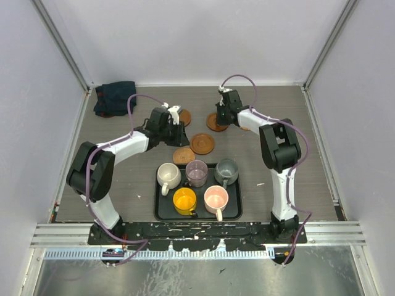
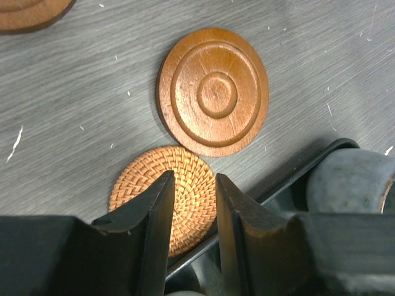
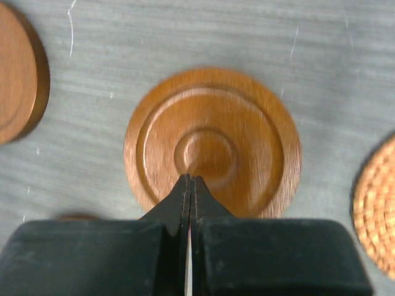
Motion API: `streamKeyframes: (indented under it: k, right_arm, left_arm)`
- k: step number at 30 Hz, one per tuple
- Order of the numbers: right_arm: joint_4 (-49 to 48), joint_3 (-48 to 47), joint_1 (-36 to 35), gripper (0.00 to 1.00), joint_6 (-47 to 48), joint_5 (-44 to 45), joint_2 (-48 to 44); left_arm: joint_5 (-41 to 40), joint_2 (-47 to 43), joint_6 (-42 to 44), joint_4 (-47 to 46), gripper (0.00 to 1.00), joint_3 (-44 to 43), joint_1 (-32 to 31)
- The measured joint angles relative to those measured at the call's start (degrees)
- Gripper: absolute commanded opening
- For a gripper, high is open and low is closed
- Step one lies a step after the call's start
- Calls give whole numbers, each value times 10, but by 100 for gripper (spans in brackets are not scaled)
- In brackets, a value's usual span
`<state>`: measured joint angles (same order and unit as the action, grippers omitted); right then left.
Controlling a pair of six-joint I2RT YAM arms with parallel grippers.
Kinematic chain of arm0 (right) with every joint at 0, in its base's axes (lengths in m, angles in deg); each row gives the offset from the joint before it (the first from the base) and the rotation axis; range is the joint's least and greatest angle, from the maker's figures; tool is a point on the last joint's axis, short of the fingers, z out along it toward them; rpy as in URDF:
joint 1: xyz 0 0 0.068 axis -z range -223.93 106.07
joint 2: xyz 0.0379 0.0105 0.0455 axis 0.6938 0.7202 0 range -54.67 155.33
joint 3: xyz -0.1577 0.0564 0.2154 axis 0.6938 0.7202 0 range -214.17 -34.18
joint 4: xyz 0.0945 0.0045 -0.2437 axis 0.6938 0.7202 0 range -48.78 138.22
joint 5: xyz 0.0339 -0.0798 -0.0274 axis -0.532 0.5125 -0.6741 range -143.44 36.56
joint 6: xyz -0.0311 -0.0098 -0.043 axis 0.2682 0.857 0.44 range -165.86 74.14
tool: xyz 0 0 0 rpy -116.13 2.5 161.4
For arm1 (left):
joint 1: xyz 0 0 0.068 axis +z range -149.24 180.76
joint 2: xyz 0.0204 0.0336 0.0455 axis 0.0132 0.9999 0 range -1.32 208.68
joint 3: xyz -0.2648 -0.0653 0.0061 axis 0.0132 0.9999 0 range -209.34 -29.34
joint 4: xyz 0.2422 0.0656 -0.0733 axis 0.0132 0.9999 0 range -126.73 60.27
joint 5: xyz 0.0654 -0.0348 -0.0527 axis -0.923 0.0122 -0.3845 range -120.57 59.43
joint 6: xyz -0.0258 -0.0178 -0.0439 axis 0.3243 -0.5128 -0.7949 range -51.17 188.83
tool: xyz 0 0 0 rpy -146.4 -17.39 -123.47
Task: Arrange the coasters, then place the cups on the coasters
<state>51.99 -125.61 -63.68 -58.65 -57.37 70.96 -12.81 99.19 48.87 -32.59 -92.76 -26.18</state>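
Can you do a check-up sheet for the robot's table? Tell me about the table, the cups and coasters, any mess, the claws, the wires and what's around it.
Surface: grey wood-grain table, faint white scratches.
Job's things: cream cup, mauve cup, grey-green cup, yellow cup and pink cup stand in the black tray; coasters lie loose behind it, none under a cup.
Clutter: dark cloth in the back left corner.
Grippers: left gripper open above the woven coaster; right gripper shut over a wooden coaster, holding nothing.
Cables: purple cable loops along each arm.
Surroundings: pale walls, metal rail at the near edge.
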Motion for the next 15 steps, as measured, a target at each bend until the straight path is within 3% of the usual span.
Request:
streamKeyframes:
  k: [6, 15]
  right_arm:
    - [-6, 78, -15, 1, 7, 3, -102]
    - [-21, 94, -68, 1, 18, 7, -175]
  left_arm:
    - [-1, -27, 3, 15, 17, 29, 0]
    - [-37, -60, 24, 58, 0, 59, -17]
